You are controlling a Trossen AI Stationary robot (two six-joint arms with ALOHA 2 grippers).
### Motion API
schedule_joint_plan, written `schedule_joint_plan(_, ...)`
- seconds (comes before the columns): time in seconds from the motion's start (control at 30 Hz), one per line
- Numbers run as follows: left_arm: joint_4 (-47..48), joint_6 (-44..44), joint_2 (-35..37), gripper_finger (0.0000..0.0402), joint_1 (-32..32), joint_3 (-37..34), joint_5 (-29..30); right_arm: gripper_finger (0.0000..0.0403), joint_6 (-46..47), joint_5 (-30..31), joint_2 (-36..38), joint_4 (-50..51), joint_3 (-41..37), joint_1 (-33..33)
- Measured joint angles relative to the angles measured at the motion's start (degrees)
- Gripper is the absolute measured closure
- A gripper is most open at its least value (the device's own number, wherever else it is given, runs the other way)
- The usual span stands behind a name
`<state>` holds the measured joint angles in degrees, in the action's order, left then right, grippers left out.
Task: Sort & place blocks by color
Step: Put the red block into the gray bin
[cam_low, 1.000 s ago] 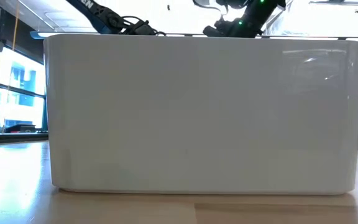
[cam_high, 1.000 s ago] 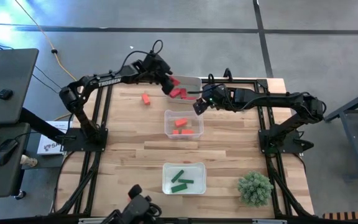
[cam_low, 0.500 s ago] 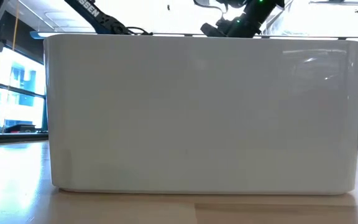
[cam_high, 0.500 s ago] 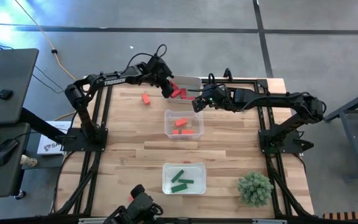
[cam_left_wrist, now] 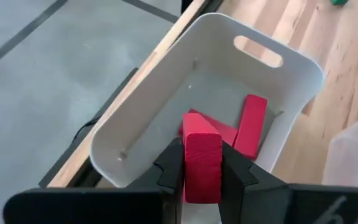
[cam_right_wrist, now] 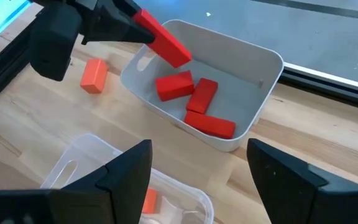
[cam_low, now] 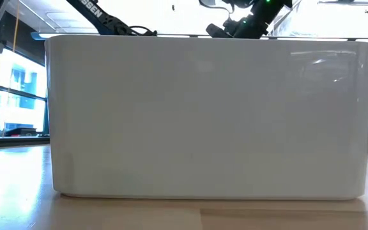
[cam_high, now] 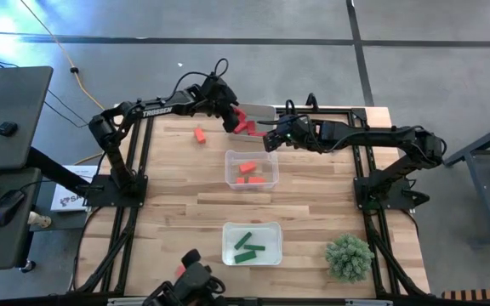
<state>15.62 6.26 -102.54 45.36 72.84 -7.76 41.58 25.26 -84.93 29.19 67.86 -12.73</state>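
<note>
Left gripper [cam_left_wrist: 202, 171] pinching crimson block [cam_left_wrist: 202, 158] above white bin [cam_left_wrist: 297, 59], upper centre of high view; right gripper [cam_right_wrist: 197, 171] wide, empty; risk: tilted block bouncing out on release

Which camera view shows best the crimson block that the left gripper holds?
The left wrist view: the crimson block is large at its lower centre, clamped above the white bin. The right wrist view shows it sideways; the high view, tiny; the low view, nothing.

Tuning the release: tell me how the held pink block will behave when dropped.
The pink block looks rigid with flat faces, so it likely won't roll. Held by the left end effector above the white bin, it may land tilted on blocks lying inside.
</note>
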Motion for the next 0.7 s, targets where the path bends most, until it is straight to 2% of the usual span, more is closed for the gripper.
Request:
schedule_joint_plan(0.2, -1.05, -0.07, -0.87, 0.036, -0.52, 0.0, -1.23, 0.0151, 0.57, -0.24, -0.01, -0.33, -0.01, 0.0)
schedule_joint_plan(0.33, -2.78, -1.43, -2.94, 0.036, -0.59, 0.04, -4.04, 0.0151, 1.51, -0.63, -0.03, -0.31, -0.01, 0.0)
schedule_joint_plan(0.7, -3.53, -0.16, -4.5, 0.0359, -0.55, 0.04, -3.73, 0.0151, 1.51, -1.51, -0.03, -0.33, 0.0, 0.02)
